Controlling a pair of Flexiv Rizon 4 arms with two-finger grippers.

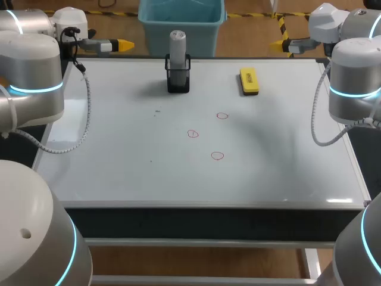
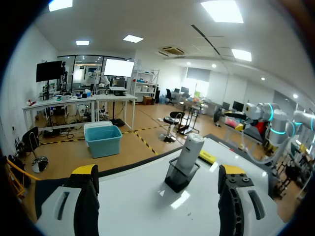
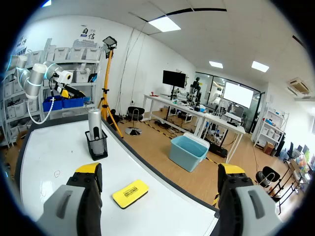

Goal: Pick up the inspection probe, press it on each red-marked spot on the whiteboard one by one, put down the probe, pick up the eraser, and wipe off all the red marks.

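The grey inspection probe (image 1: 177,44) stands upright in a black holder (image 1: 178,78) at the back middle of the whiteboard (image 1: 119,149). A yellow eraser (image 1: 249,81) lies to its right. Three small red circles (image 1: 222,115) (image 1: 193,133) (image 1: 217,156) mark the board's middle. My left gripper (image 1: 113,44) hovers open at the back left corner; in its wrist view the left gripper (image 2: 157,172) points at the probe (image 2: 190,151), well short of it. My right gripper (image 1: 286,44) is open at the back right; the right gripper (image 3: 160,171) looks over the eraser (image 3: 130,192) and probe (image 3: 94,125).
A blue bin (image 1: 182,24) stands on the floor just behind the board's back edge. Cables hang beside both arms along the board's left and right edges. The whiteboard's front half holds nothing but the marks.
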